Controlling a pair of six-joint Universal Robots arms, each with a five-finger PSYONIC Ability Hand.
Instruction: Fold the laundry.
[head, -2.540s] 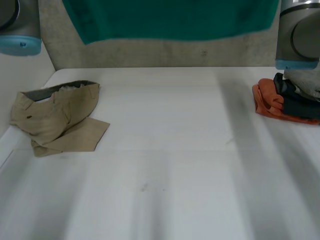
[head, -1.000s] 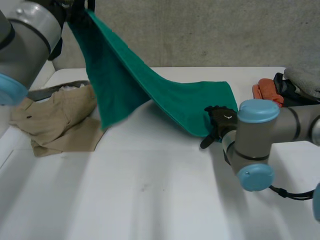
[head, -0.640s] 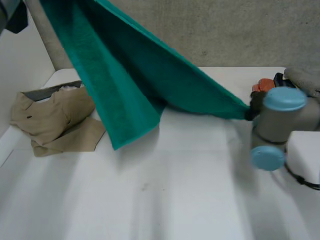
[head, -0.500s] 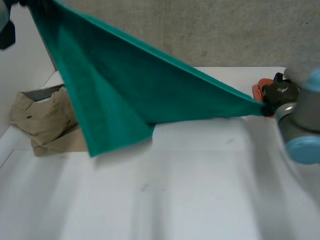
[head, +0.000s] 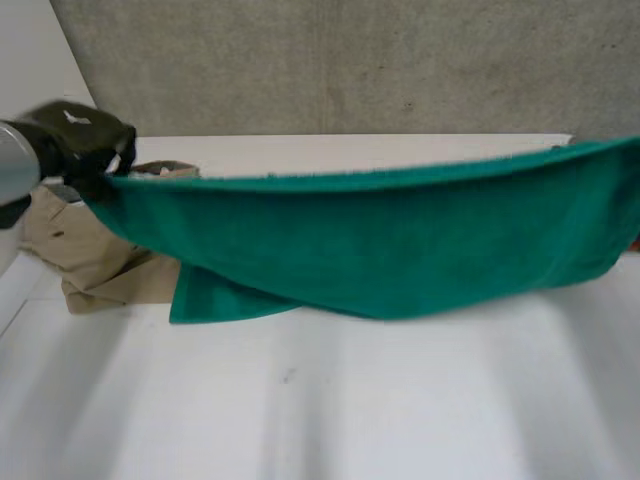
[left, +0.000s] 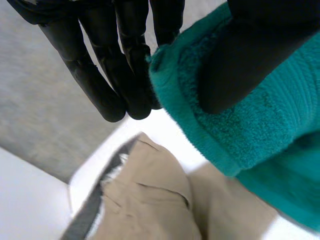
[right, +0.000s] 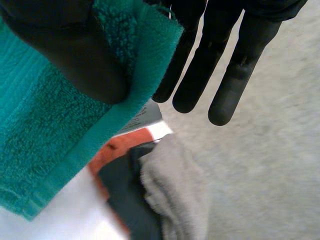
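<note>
the green towel (head: 380, 240) is now stretching level across your view above the white table (head: 350, 410), where half a second ago it was slanting steeply down from the left, and its lower edge is drooping lowest towards the left side. the left hand (head: 85, 143) is pinching one top corner between thumb and straight fingers, while the right hand (right: 70, 50) is clamping the opposite corner the same way. beyond the towel, the khaki garment (head: 55, 245) is lying crumpled just beside the left hand, and a pile of orange, dark and grey clothes (right: 165, 195) is sitting past the right hand's fingertips.
</note>
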